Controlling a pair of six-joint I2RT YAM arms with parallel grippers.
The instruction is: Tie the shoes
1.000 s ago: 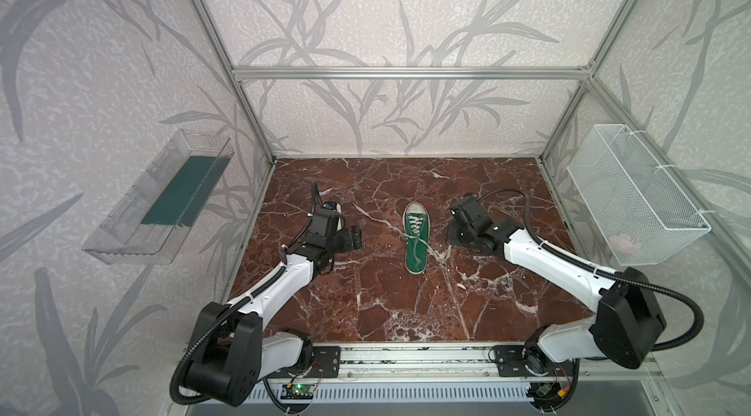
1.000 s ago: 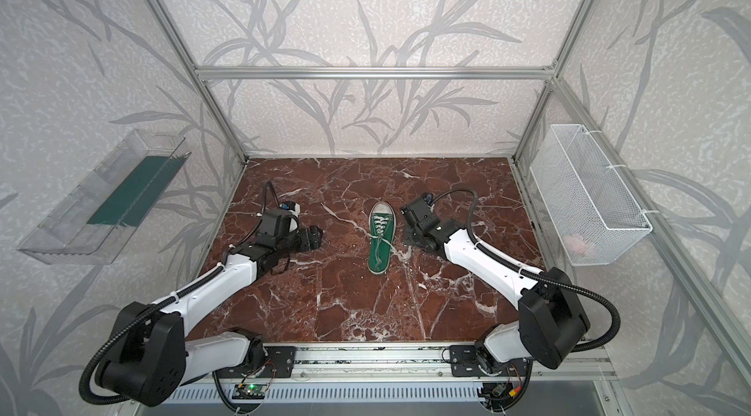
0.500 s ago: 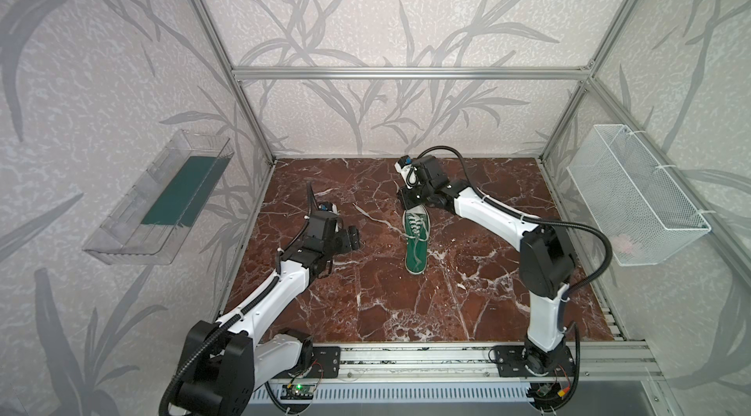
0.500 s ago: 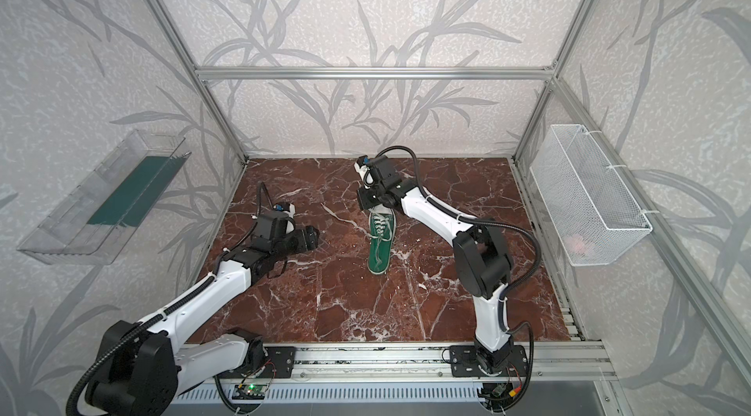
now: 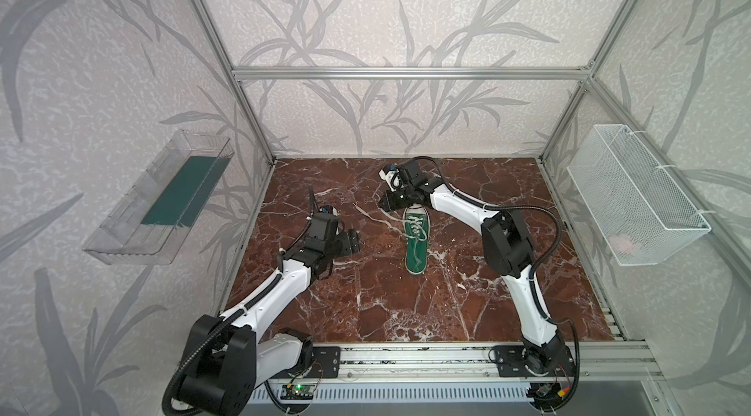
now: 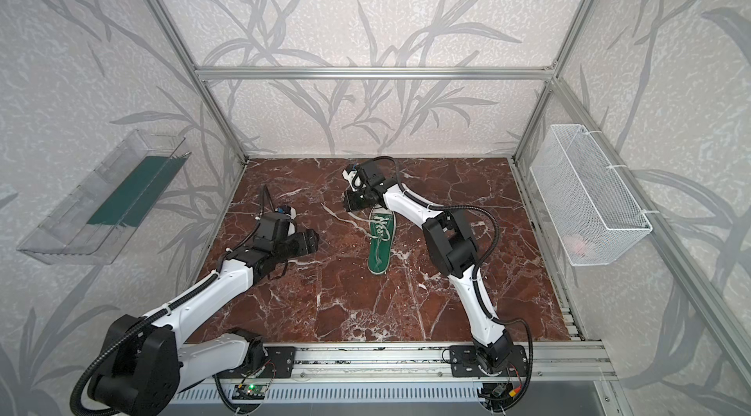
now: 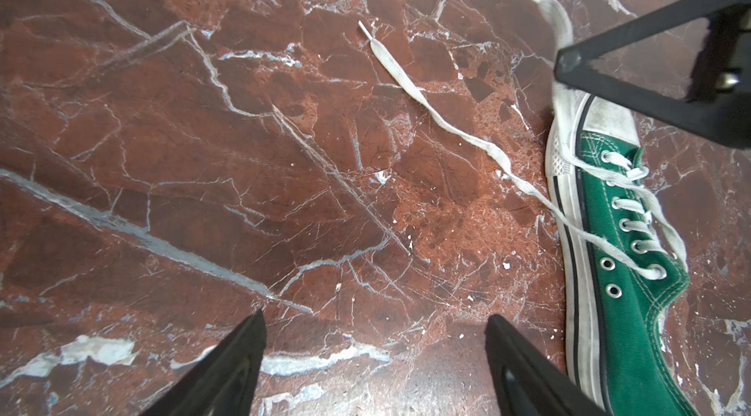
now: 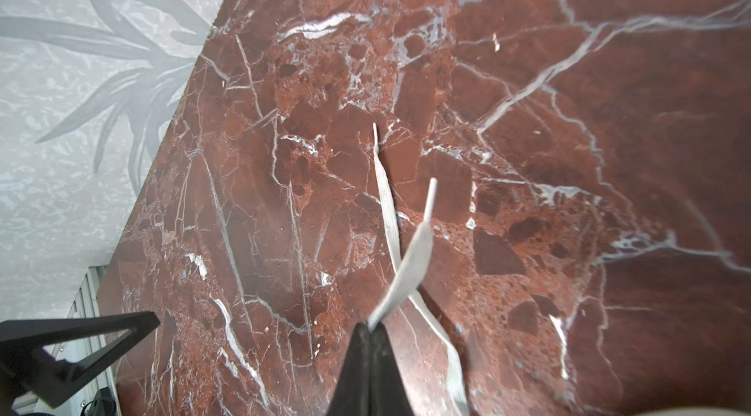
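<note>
Our right arm [image 5: 459,206] reaches over the marble floor [image 5: 365,304], elbow raised, right gripper [image 8: 372,326] pinching one white lace end [image 8: 414,255] beside the toe of the green sneaker [image 5: 415,243], which lies mid-floor, toe toward the back wall [image 5: 406,109]. Our left arm [image 5: 284,279] stretches low, left gripper [image 7: 374,322] spread, apart from the shoe; the other lace [image 7: 447,125] trails between.

Shoe [image 5: 416,245] on the table [image 5: 467,304] (toe rearward), left tool [image 5: 354,242] leftward, right tool [image 5: 382,203] behind it.
</note>
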